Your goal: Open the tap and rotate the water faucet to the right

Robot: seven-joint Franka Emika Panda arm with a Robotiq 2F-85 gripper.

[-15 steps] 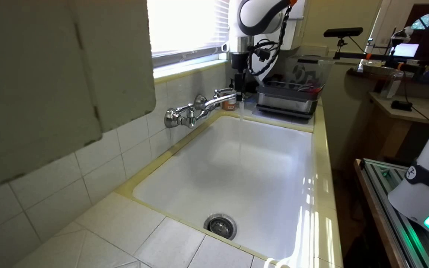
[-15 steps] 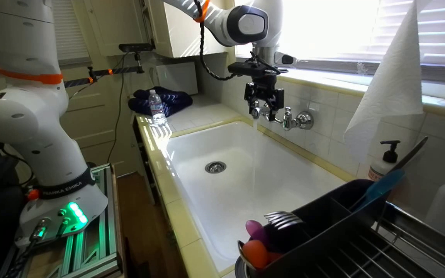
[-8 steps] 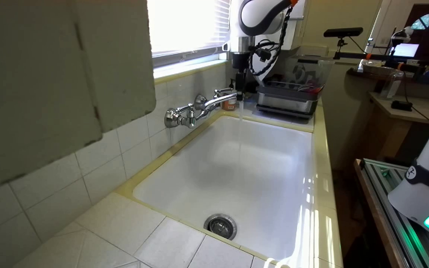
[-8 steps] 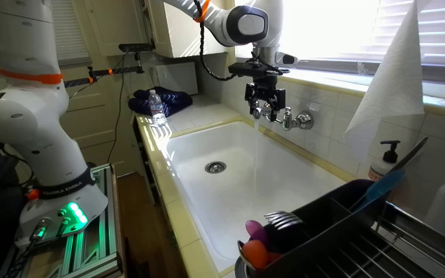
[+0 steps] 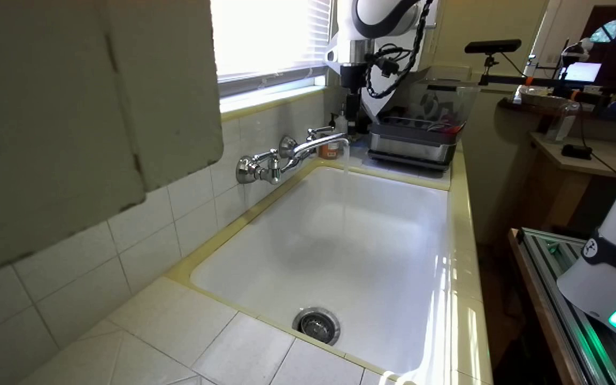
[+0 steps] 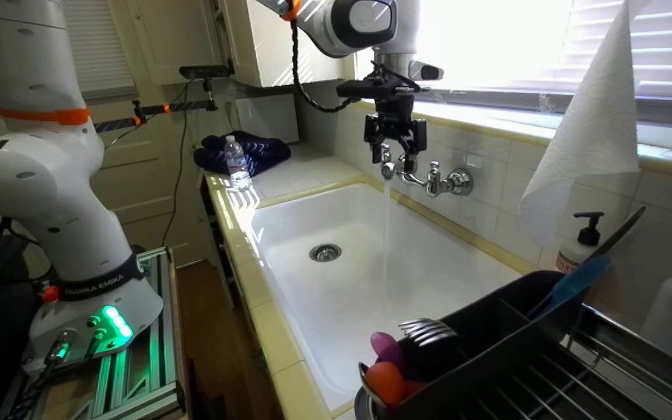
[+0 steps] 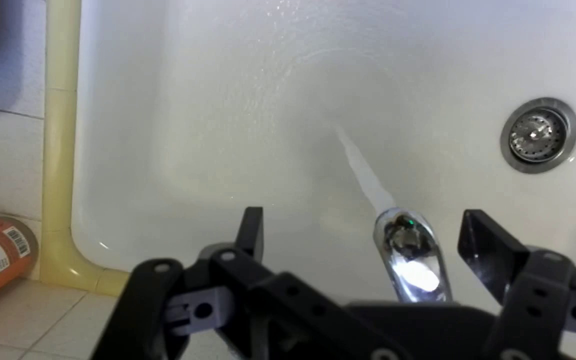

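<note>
My fingers (image 7: 490, 252) stand wide apart; in the wrist view the faucet (image 7: 413, 255) shows between them, a gap either side.

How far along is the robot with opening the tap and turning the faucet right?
Done: water runs from the faucet into the sink, so opening looks finished.
In hand: perhaps the turn; the open gripper hangs near the faucet's end, not holding it.
Left: possibly more turning right; the faucet juts over the sink, but the views don't settle whether its turn is complete.
</note>
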